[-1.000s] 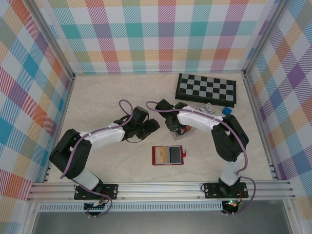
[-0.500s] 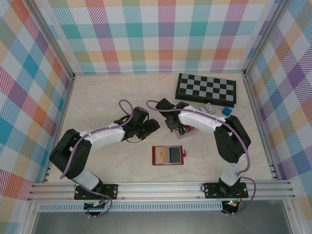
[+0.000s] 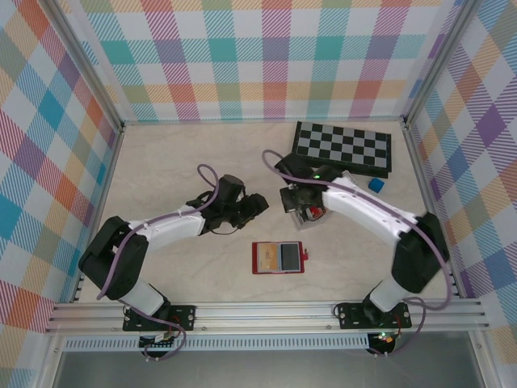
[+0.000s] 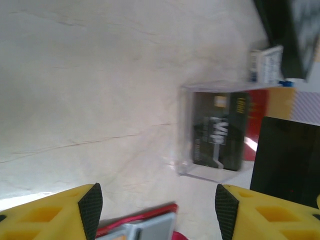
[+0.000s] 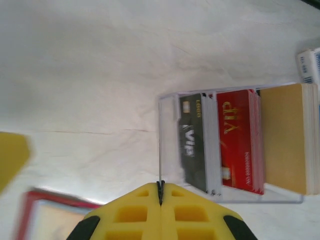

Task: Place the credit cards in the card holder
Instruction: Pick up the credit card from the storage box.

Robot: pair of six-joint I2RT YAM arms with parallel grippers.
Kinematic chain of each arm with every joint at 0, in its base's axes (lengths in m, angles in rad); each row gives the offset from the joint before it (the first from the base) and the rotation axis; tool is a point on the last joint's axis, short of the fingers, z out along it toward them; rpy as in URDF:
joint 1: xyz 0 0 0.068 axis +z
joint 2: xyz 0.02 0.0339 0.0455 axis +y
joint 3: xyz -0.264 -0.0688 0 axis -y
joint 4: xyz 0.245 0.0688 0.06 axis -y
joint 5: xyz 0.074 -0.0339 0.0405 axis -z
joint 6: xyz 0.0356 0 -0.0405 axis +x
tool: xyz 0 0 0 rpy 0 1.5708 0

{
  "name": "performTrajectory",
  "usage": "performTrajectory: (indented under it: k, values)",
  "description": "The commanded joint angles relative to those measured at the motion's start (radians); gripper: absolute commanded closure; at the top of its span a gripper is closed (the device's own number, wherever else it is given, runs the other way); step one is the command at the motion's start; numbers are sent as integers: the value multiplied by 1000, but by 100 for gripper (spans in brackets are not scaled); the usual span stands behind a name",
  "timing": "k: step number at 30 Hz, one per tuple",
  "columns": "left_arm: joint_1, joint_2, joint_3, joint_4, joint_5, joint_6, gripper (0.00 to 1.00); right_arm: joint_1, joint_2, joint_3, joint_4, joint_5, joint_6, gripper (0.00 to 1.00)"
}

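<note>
The credit cards, one dark, one red and one orange-yellow, sit side by side in a clear tray on the surface, near the open red card holder. The right end effector is pressed together, raised above the tray. The left end effector is spread, apart from the tray.

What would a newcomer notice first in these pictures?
The black-and-white chessboard lies at the far right. In the middle, the shut right gripper is raised above a clear plastic tray of dark, red and orange credit cards. Nearer the arms lies the open red leather-like card holder.
</note>
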Motion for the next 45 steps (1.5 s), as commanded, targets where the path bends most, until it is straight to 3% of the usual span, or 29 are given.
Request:
performTrajectory:
  k: [1,5,12,21,25,28,32,38,43,44,45]
  values:
    - [11,-51,-20,193,108,-19,33,-114,-179,-105,156,-343,143,100]
    - [12,-32,-7,361,224,-59,30,-244,-307,-250,350,-634,290,100]
    - [11,10,30,536,331,-122,32,-347,-373,-372,513,-828,430,100]
    - [3,34,50,562,379,-118,54,-388,-358,-455,688,-950,541,99]
    - [1,36,47,591,389,-124,70,-400,-339,-478,726,-971,566,97]
    - [1,29,48,589,393,-115,85,-407,-326,-479,725,-998,556,94]
    - [1,23,49,574,402,-111,94,-419,-310,-476,746,-1072,550,87]
    - [1,22,68,581,453,-114,98,-438,-291,-455,740,-1185,505,81]
    - [2,18,80,545,476,-94,97,-459,-302,-447,713,-1198,474,95]
    - [3,16,81,519,474,-88,92,-460,-303,-446,702,-1198,465,96]
    - [5,12,85,462,463,-71,81,-461,-308,-442,675,-1187,452,97]
